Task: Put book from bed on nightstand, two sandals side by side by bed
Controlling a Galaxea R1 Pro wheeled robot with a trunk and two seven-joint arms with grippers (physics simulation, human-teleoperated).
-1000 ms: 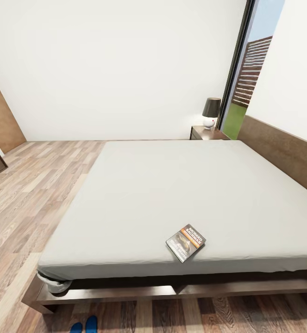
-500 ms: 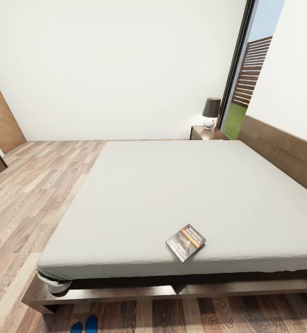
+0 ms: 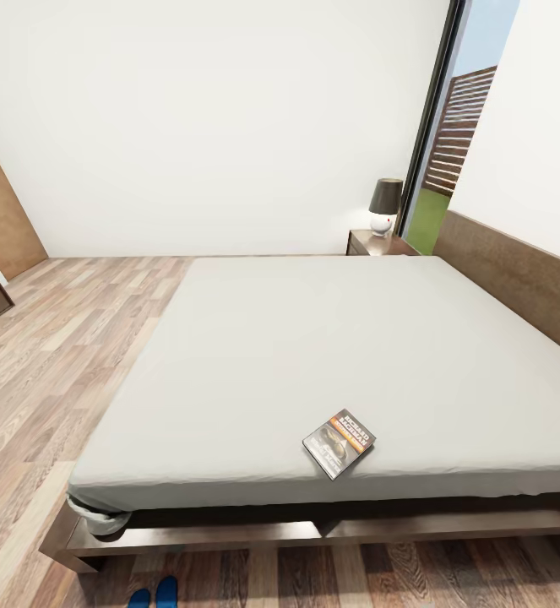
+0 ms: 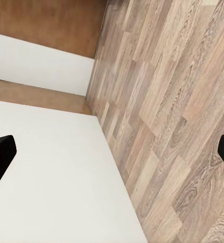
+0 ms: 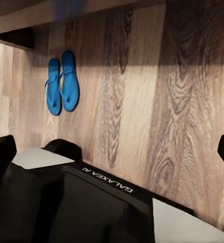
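**Book waits on the bed, sandals paired**

Book (image 3: pixel 339 443) lies flat near the bed's (image 3: pixel 330 338) front edge, untouched. Sandals (image 5: pixel 62 82) lie side by side on the floor (image 3: pixel 51 355) by the bed frame, so that step looks done. Left claw (image 4: pixel 112 157) and right claw (image 5: pixel 112 152) both gape wide, holding nothing. Next, I judge: reach for the book, then carry it to the nightstand (image 3: pixel 379 243) beneath the lamp (image 3: pixel 385 205).

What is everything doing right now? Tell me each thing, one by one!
book: closed, lying flat on the bed near its front edge.
bed: bare grey mattress, only the book on it.
sandals: side by side on the floor, touching.
lamp: upright on the nightstand.
left tool: open, holding nothing.
right tool: open, holding nothing.
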